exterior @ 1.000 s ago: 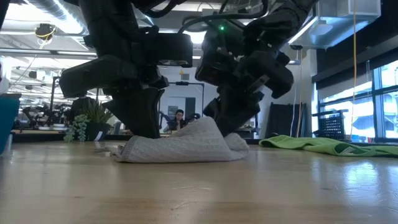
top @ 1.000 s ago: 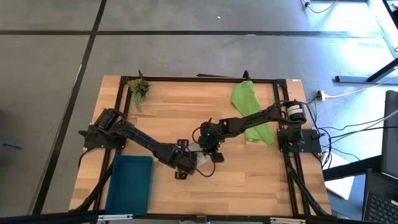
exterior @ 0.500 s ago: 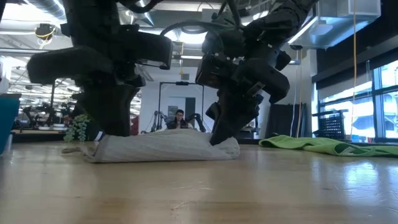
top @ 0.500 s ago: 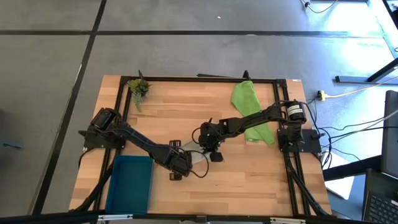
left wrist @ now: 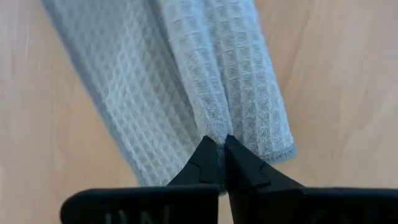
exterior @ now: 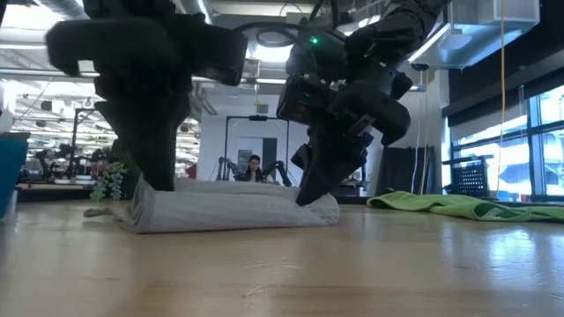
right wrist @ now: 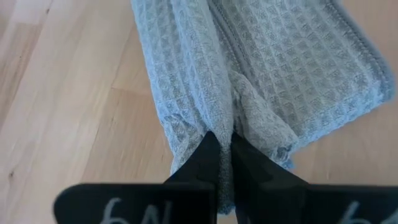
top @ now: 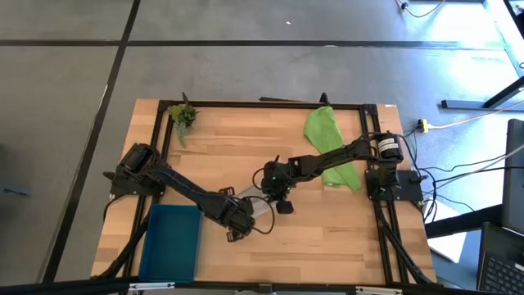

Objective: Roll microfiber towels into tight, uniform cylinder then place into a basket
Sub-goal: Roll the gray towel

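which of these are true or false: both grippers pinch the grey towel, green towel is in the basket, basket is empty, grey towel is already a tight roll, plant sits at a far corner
1. Both the left gripper and right gripper are shut on the grey towel. True.
2. The green towel is in the basket. False: it lies on the table under the right arm.
3. The basket is empty. True.
4. The grey towel is a tight roll. False: it lies loosely folded and flat.
5. The plant sits at a far corner. True.

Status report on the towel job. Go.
Left gripper and right gripper each shut on one end of the grey towel, flat on the table. Green towel unrolled, far right. Basket empty; nothing blocking.
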Controlling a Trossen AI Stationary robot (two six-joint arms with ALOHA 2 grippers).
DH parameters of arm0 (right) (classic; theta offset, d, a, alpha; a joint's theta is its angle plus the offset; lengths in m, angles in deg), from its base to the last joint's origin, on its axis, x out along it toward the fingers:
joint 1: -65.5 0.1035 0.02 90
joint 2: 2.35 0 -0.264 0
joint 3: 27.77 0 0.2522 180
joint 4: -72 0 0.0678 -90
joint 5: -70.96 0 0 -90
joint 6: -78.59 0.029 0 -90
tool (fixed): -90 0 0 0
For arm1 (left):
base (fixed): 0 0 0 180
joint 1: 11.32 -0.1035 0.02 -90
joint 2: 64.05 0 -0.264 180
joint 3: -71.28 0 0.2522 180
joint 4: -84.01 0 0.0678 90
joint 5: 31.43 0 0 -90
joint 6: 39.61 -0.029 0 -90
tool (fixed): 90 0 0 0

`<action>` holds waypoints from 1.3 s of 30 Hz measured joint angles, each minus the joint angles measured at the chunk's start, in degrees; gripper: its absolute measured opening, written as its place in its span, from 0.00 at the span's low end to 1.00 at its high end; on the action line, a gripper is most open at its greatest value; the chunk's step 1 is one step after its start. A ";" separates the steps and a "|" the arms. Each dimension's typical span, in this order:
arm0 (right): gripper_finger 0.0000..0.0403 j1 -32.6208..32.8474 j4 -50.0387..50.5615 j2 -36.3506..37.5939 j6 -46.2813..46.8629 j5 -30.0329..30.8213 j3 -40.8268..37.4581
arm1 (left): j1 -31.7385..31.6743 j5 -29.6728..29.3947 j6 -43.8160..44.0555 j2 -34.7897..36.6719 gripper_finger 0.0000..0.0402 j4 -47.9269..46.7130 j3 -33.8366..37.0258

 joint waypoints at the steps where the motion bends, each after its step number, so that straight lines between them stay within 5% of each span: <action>1: 0.05 0.00 -0.08 -0.02 0.00 0.00 0.02 | 0.00 0.02 1.41 -0.06 0.00 -0.52 0.00; 8: 0.05 0.07 -0.30 -0.07 0.01 0.02 0.00 | 0.02 0.21 8.04 0.03 0.00 2.40 4.08; 24: 0.05 0.48 -0.79 -0.17 -1.53 -6.48 4.13 | 0.24 1.03 5.92 0.26 0.00 5.55 7.41; 39: 0.05 -0.24 -7.63 -6.26 -1.92 -3.26 4.70 | 0.26 1.15 4.51 0.30 0.00 5.39 7.42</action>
